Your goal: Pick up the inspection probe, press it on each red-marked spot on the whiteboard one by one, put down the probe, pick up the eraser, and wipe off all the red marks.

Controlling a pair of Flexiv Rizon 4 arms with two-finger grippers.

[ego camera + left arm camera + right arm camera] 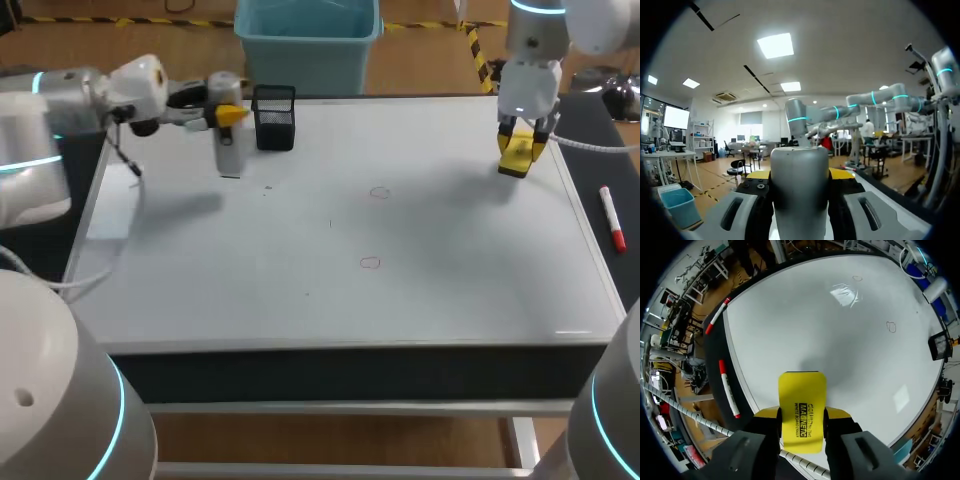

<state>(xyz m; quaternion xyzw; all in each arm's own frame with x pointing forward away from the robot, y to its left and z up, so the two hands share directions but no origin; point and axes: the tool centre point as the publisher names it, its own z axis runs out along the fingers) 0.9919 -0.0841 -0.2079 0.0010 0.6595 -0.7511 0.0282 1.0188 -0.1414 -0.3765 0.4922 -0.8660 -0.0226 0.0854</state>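
The inspection probe (229, 145), a pale grey cylinder, hangs upright over the whiteboard's (330, 300) back left, its lower end well clear of the surface. My left gripper (230, 115) comes in sideways and is shut on it; in the left wrist view the probe (800, 185) fills the gap between the fingers of the gripper (800, 175). My right gripper (521, 150) hangs over the back right corner, shut on the yellow eraser (517, 158), seen also as the eraser (801, 410) in the right gripper (801, 414). Two red marks (379, 192) (370, 263) lie mid-board.
A black mesh holder (274, 118) stands just right of the probe at the back edge. A red-and-white marker (612, 218) lies on the dark strip right of the board; the right wrist view shows two such markers (729, 387) (717, 316) there.
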